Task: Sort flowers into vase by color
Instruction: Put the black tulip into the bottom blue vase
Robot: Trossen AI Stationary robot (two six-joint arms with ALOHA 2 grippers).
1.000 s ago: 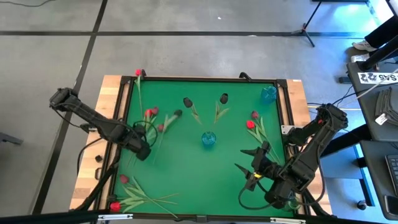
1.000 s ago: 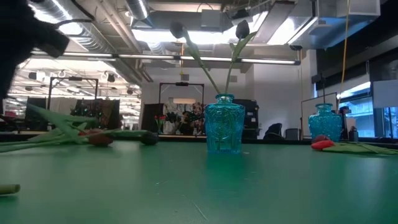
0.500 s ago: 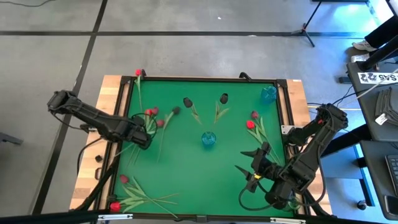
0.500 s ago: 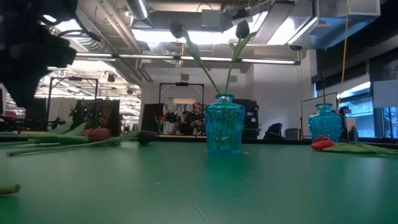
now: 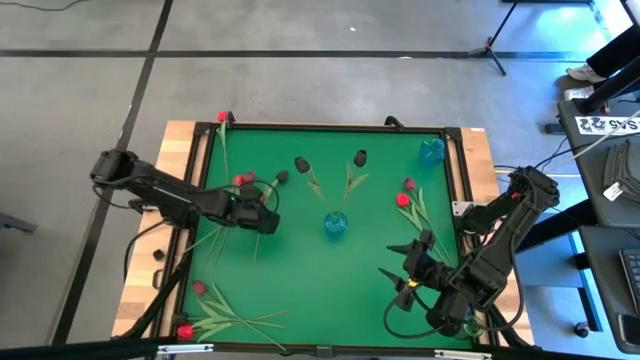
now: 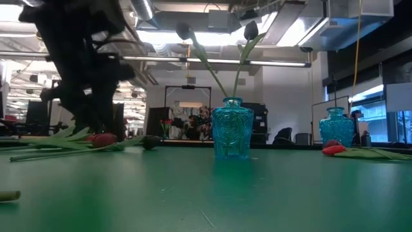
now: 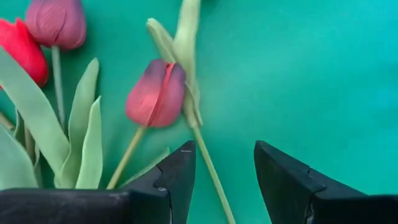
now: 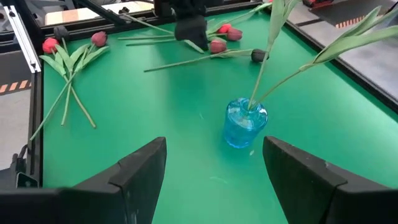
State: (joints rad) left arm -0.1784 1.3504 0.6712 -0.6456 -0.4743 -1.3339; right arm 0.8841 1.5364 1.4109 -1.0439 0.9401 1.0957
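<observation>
My left gripper (image 5: 267, 219) (image 7: 224, 163) is open, low over the mat, left of the centre blue vase (image 5: 335, 224) (image 6: 232, 129). A thin green stem (image 7: 209, 167) lies on the mat between its fingers, apart from both. Just beyond the fingers lie a pink-maroon tulip head (image 7: 155, 93), a second one (image 7: 57, 23) and a red one (image 7: 22, 51). Two near-black tulips (image 5: 302, 163) (image 5: 360, 158) stand with their stems in the centre vase. My right gripper (image 5: 392, 258) (image 8: 214, 155) waits open at the near right.
A second blue vase (image 5: 432, 151) stands at the far right corner. Red tulips (image 5: 405, 196) lie on the mat's right side, and more flowers (image 5: 205, 305) near the left front corner. One red tulip (image 5: 223, 118) lies at the far left edge.
My left gripper has moved first a little toward the far edge, then toward the table's right, nearer the centre vase. In the low view the leaves on the left, raised a second ago, have sunk flat onto the mat.
</observation>
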